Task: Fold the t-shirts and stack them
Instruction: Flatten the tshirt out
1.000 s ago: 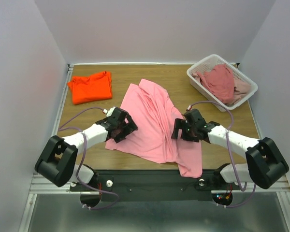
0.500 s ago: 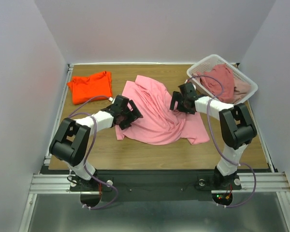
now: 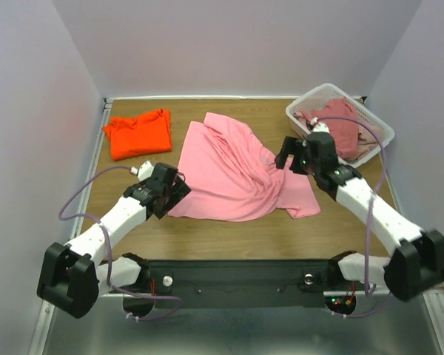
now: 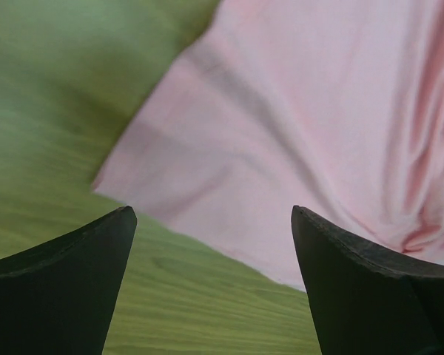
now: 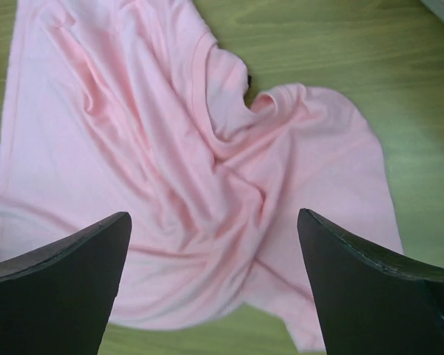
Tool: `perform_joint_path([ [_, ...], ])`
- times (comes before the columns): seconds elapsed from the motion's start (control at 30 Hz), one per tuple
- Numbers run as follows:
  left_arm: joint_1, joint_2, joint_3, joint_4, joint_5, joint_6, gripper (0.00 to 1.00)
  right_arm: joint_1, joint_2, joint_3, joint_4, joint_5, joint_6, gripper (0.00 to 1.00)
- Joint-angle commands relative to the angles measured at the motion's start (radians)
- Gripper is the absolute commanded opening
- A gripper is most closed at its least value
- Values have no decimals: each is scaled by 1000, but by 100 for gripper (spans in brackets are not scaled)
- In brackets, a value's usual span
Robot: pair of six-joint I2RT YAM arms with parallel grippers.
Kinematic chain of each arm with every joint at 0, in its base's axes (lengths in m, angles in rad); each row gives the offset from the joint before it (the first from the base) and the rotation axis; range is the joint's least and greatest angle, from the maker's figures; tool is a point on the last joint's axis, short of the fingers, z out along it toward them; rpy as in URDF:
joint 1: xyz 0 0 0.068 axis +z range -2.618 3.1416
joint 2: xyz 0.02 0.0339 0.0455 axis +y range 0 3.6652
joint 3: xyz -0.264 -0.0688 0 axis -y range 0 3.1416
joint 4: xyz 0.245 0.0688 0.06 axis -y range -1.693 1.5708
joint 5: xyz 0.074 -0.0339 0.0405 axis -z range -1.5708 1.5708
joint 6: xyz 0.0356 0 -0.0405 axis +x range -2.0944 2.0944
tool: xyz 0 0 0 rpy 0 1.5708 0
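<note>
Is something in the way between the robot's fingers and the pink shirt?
No, nothing visible is. The left fingers are open, with a corner of the pink t-shirt just ahead and only bare table beside it. The right fingers are open above the shirt, with nothing in between.

The light pink t-shirt lies spread but rumpled mid-table, creased diagonally (neckline toward the far right); the bright orange t-shirt sits folded at the far left corner; the dusty rose t-shirt is heaped in the white basket, crumpled.
</note>
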Motion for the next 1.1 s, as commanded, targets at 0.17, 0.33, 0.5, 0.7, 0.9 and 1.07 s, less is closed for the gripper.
perform_joint_path([
  [0.17, 53, -111, -207, -124, -75, -127, 98, 6, -453, -315, -65, 59, 230, 100],
  [0.33, 85, -49, -190, -33, -63, -70, 90, 6, -518, -366, -96, 64, 249, 100],
  [0.5, 93, 76, -161, -1, -58, -53, 68, 5, -528, -383, -129, 67, 257, 100],
  [0.7, 93, 131, -164, 62, -52, -44, 57, 6, -537, -392, -157, 90, 267, 100],
  [0.9, 93, 166, -158, 97, -6, -16, 36, 6, -554, -398, -191, 125, 278, 100],
  [1.07, 91, 165, -175, 125, 22, -1, 13, 6, -569, -392, -220, 194, 290, 100],
])
